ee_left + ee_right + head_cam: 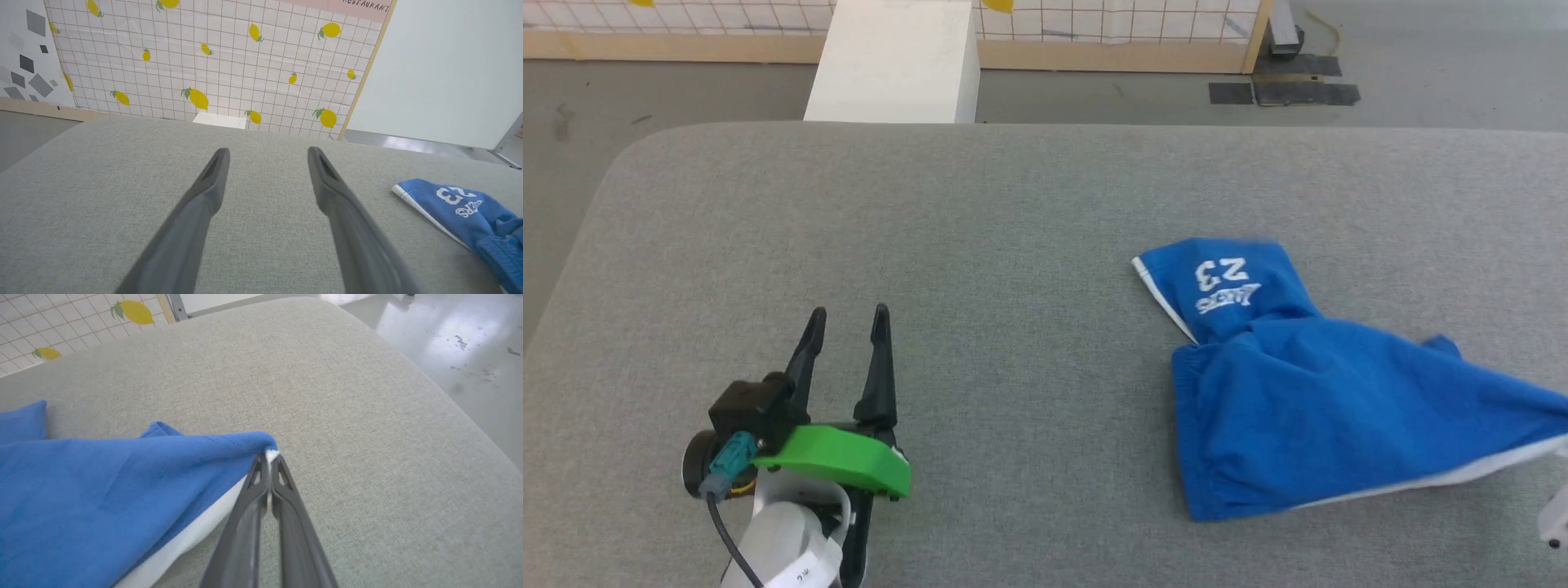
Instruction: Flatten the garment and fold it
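Right tool (269, 460), pinching garment (102, 490) corner

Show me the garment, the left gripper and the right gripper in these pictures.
garment (1339, 408): head view, middle of the blue cloth.
left gripper (849, 311): head view, midway between its open fingertips.
right gripper (269, 458): right wrist view, between fingertips shut on the garment's corner.

Bare grey table (1013, 245) is left free between the left gripper (849, 310) and the garment (1298, 408), and along the whole far side. The right part is blocked by the garment, whose corner is pinched by the right gripper (269, 457).
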`<state>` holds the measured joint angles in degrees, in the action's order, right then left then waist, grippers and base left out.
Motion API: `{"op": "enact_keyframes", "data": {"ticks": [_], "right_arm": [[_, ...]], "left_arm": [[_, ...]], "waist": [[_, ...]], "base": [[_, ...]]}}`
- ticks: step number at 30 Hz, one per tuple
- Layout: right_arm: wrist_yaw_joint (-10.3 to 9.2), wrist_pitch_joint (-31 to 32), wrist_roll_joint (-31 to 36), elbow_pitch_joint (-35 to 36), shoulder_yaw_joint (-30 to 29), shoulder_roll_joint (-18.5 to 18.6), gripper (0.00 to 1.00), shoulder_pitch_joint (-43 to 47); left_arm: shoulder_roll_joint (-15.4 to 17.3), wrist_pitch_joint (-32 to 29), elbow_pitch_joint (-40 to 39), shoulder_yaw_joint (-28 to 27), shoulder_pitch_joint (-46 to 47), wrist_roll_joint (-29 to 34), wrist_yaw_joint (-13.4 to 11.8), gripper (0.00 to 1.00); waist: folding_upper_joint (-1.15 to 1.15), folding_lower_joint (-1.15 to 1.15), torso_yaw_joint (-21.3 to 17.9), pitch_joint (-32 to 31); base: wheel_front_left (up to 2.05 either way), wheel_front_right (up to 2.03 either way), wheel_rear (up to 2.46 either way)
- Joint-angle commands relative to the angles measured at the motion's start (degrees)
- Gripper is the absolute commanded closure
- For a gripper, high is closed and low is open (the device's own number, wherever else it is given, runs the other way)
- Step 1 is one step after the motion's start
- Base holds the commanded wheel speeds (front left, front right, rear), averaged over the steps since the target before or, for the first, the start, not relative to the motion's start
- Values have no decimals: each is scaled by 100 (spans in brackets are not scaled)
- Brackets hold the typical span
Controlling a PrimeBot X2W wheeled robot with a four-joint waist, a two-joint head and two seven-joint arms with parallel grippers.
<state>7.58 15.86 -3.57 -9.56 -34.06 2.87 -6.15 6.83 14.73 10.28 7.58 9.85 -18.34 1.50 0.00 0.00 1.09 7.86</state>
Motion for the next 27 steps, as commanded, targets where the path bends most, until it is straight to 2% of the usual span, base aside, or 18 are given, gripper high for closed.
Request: {"op": "enact_keyframes", "data": {"ticks": [1,2,3,9,14,18,21,24,27], "right_arm": [[-9,-74,77,-22,-30,0,57,27],[-9,-119,56,-39,-14,0,4,24],[-9,-194,19,-49,56,0,0,26],[-9,-1026,-146,283,863,0,0,90],[-9,-1479,-276,500,1297,0,0,133],[-9,-1553,-335,527,1620,0,0,110],[-9,-1550,-390,519,1881,0,0,92],[-9,-1565,-461,504,2085,0,0,105],[-9,-1594,-542,450,2232,0,0,106]], "left_arm": [[-31,27,22,-31,-105,100,35,0],[-31,27,33,-32,-112,104,43,0],[-34,27,48,-29,-114,108,56,0],[-100,0,132,190,-8,71,217,0],[-275,-369,213,1034,322,-110,485,0],[-369,-926,367,2011,640,-672,580,0],[-389,-1587,487,2720,848,-1343,594,0],[-392,-2134,578,3109,997,-1704,596,0],[-378,-2704,738,3234,1056,-1868,523,0]], "waist": [[0,0,-32,-28],[0,0,-45,-37],[0,0,-58,-47],[0,0,-80,-44],[0,0,-66,-4],[0,0,-156,49],[0,0,-315,93],[0,0,-487,141],[0,0,-678,189]], "base": [[0,0,0],[0,0,0],[0,0,0],[0,0,0],[0,0,0],[0,0,0],[0,0,0],[0,0,0],[0,0,0]]}}
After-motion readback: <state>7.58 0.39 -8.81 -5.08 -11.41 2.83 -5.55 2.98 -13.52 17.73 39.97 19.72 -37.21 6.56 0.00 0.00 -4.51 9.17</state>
